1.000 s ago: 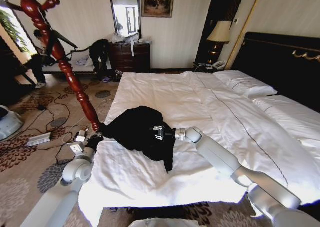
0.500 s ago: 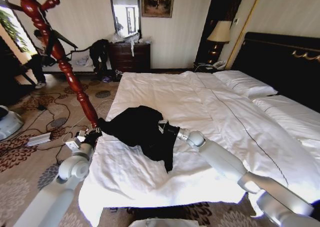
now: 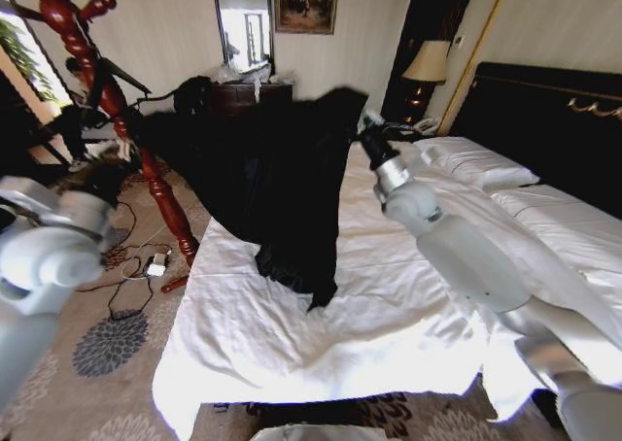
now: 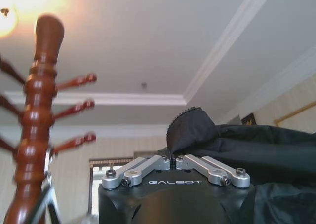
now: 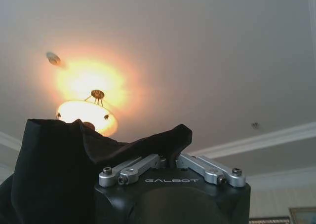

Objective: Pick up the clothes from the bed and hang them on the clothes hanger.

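Note:
The clothes (image 3: 292,188), a long black garment, hang spread in the air above the bed (image 3: 292,344), with the lowest tip near the white sheet. My right gripper (image 3: 364,122) holds one upper corner high over the bed's middle. In the right wrist view it (image 5: 173,160) is shut on a fold of the black fabric (image 5: 54,169). My left gripper (image 4: 173,158) is shut on the other end of the clothes (image 4: 256,155), close beside the red-brown clothes hanger (image 4: 37,125). The left arm (image 3: 44,247) rises at the near left, next to the clothes hanger (image 3: 146,159).
A black headboard (image 3: 544,120) and pillows (image 3: 476,164) lie at the right. A lamp (image 3: 428,62) and a dark dresser (image 3: 253,101) stand at the back wall. Cables and a power strip (image 3: 155,264) lie on the carpet by the stand's foot.
Both arms have swung upward, lifting the clothes off the sheet where they lay bunched. The garment now hangs stretched between the two grippers, its left end near the stand.

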`<state>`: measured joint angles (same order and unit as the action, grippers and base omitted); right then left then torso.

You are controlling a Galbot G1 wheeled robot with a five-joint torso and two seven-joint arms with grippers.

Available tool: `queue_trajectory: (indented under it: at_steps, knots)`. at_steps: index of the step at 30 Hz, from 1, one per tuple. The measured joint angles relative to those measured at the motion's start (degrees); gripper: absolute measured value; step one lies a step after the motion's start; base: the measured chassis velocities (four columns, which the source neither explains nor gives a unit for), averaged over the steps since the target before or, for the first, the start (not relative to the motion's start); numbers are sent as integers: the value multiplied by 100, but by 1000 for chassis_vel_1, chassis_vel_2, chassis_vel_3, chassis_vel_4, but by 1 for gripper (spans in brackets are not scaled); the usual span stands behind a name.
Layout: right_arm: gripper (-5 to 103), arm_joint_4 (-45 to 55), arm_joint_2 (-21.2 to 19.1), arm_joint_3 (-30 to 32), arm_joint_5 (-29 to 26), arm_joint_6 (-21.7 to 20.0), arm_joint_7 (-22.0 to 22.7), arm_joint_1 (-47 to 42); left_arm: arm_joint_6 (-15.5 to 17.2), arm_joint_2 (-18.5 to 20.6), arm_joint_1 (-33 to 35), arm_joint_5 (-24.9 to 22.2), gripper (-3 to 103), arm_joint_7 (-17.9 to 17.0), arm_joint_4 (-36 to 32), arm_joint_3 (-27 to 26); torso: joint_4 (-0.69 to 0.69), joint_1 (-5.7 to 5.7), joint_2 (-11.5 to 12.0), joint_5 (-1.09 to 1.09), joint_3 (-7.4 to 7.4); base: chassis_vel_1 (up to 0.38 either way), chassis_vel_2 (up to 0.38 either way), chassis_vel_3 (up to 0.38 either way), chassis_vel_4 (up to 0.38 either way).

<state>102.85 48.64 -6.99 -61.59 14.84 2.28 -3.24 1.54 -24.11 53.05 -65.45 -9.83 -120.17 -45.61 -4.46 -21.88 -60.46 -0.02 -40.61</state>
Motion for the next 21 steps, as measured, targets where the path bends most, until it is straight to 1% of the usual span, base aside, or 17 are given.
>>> queue_trajectory:
  at_steps: [1,2,3,5,6,8,9,10,11,12,14,15,16,17,18,20,21]
  knots:
    - [0,89,-40,11,-70,-76,67,152,0,146,-156,-133,0,8,32,-25,-2,0,0,0,0,0,0,0,0]
    - [0,89,-40,11,-70,-76,67,152,0,146,-156,-133,0,8,32,-25,-2,0,0,0,0,0,0,0,0]
    - [0,235,-124,14,-162,-213,193,414,-1,330,-376,-345,0,8,65,-60,-2,0,0,3,0,0,0,0,0]
    - [0,431,-269,9,-258,-451,407,695,39,535,-525,-619,0,0,51,-149,0,0,0,2,0,0,0,0,0]
    - [0,431,-269,9,-258,-451,407,695,39,535,-525,-619,0,0,51,-149,0,0,0,2,0,0,0,0,0]
    - [0,695,-538,-24,-415,-697,649,751,96,619,-535,-748,0,-54,-14,-217,1,2,-1,2,1,0,0,0,0]
    - [0,874,-733,-15,-454,-850,758,609,126,596,-459,-717,0,-110,-72,-220,2,2,-1,1,1,0,0,0,0]
    - [0,953,-835,0,-456,-933,795,507,139,568,-412,-673,0,-141,-96,-218,1,2,-1,1,1,0,0,0,0]
    - [0,953,-835,0,-456,-933,795,507,139,568,-412,-673,0,-141,-96,-218,1,2,-1,1,1,0,0,0,0]
    - [0,1157,-1113,81,-447,-1196,901,189,165,491,-278,-532,0,-226,-141,-176,-1,1,0,3,0,0,0,0,0]
    - [0,1426,-1448,270,-445,-1559,1023,-298,214,365,-122,-261,0,-385,-186,-24,-3,0,0,3,0,0,0,0,0]
    - [0,1495,-1554,348,-453,-1670,1048,-466,255,326,-89,-173,0,-453,-192,50,-3,1,0,4,0,0,0,0,0]
    - [0,1495,-1554,348,-453,-1670,1048,-466,255,326,-89,-173,0,-453,-192,50,-3,1,0,4,0,0,0,0,0]
    - [0,1611,-1722,481,-493,-1842,1057,-773,366,270,-4,-31,0,-568,-201,169,-4,1,0,4,0,0,0,0,0]
    - [0,1749,-1938,649,-648,-2115,992,-1202,602,218,160,111,0,-710,-206,297,-4,2,0,3,1,0,0,0,0]
    - [0,1834,-2100,741,-991,-2504,933,-1597,888,201,436,193,0,-850,-190,411,-3,2,-1,4,1,0,0,0,0]
    - [0,1839,-2167,743,-1361,-2905,918,-1901,1100,177,788,318,0,-915,-147,492,-3,2,0,3,1,0,0,0,0]
